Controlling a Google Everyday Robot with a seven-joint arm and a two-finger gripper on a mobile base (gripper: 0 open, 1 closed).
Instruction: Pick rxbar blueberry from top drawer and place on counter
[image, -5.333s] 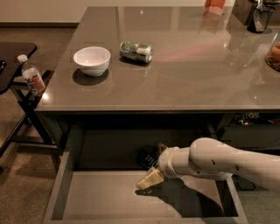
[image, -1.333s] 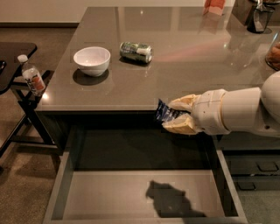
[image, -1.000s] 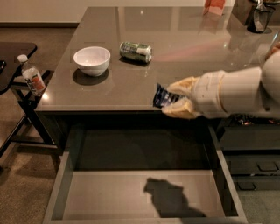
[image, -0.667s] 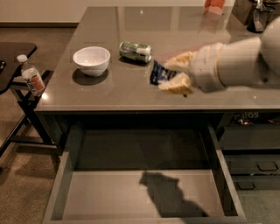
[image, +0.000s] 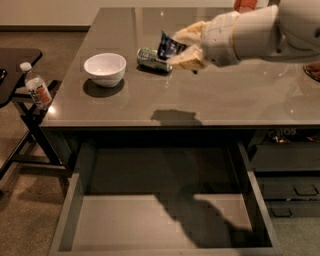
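Observation:
My gripper (image: 181, 46) is shut on the rxbar blueberry (image: 169, 45), a small bar in a dark navy wrapper, and holds it in the air above the counter (image: 210, 95), near the counter's middle. The white arm reaches in from the right. The bar hangs just in front of the green-and-white can (image: 151, 58) that lies on the counter. The gripper's shadow falls on the counter near its front edge. The top drawer (image: 150, 220) stands pulled open below the counter, and its flat grey bottom is bare.
A white bowl (image: 105, 68) sits on the counter's left part. A small black side table (image: 15, 65) with a water bottle (image: 36, 90) stands at the left. Smaller dark drawers with handles (image: 292, 190) are at the lower right. Dark objects stand at the counter's far right.
My gripper has risen out of the open drawer with the bar in it and moved up and back over the counter, toward the can.

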